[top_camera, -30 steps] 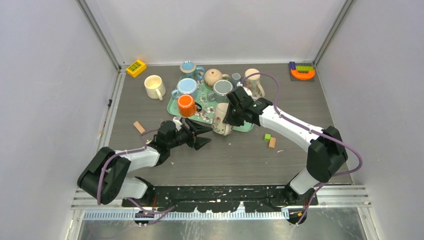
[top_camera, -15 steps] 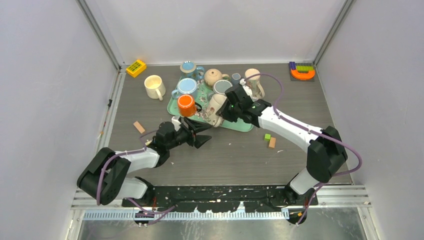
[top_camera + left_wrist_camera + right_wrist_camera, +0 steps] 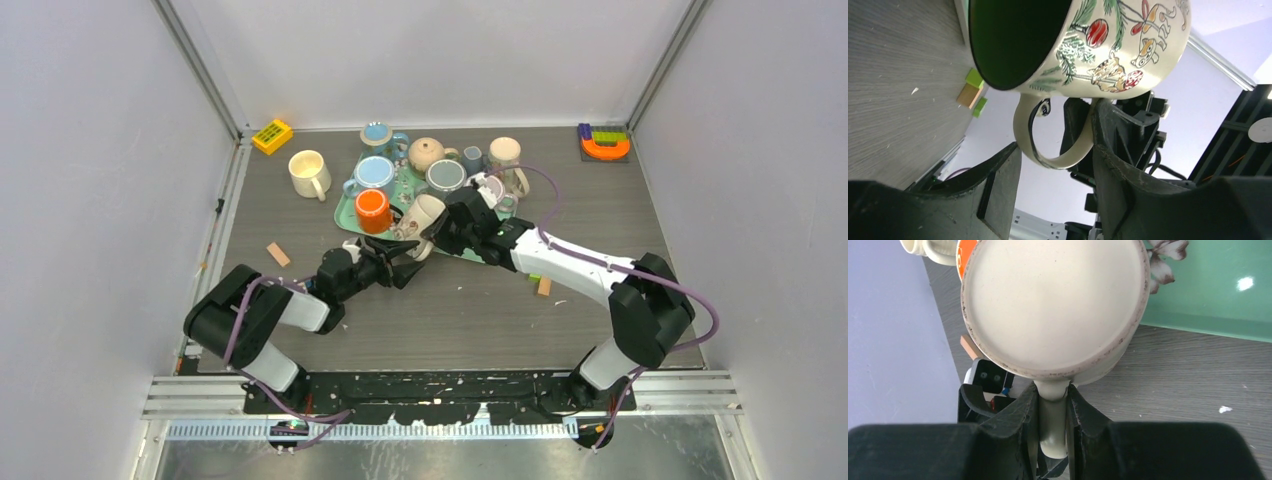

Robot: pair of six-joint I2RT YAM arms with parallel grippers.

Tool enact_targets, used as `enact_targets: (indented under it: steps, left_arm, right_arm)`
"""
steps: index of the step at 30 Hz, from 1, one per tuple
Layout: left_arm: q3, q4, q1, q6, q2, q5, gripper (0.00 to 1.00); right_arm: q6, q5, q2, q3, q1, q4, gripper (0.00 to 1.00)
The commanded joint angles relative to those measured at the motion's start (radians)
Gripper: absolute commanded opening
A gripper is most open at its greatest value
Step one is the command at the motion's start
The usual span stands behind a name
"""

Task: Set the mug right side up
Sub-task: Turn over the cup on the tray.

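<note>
One cream painted ceramic mug (image 3: pixel 425 212) is held tilted, handle (image 3: pixel 1052 442) pinched by the right end effector (image 3: pixel 1053 399), straddled by the open left end effector (image 3: pixel 1055 162).

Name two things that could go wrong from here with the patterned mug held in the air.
1. The right gripper holds the mug only by its thin handle; the tilted mug could swivel or slip and drop against the tray edge.
2. The left gripper stands open around that same handle, so closing might hit the right fingers.
</note>
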Motion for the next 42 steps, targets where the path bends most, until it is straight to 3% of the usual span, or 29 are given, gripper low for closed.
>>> enact_targets:
  steps: [1,23,42]
  left_arm:
    - [-0.006,0.164,-0.005,-0.063,0.023,-0.073,0.54]
    - [0.081,0.182,-0.004,-0.055,-0.023,-0.234,0.40]
    - [0.184,-0.090,-0.004,0.115,-0.250,-0.178,0.34]
  right_arm:
    - [0.057,0.042,-0.116,-0.016,0.022,0.280,0.01]
    - [0.210,0.056,-0.292,-0.300,0.051,0.564,0.01]
    - [0.391,-0.064,-0.218,-0.381,0.050,0.779,0.01]
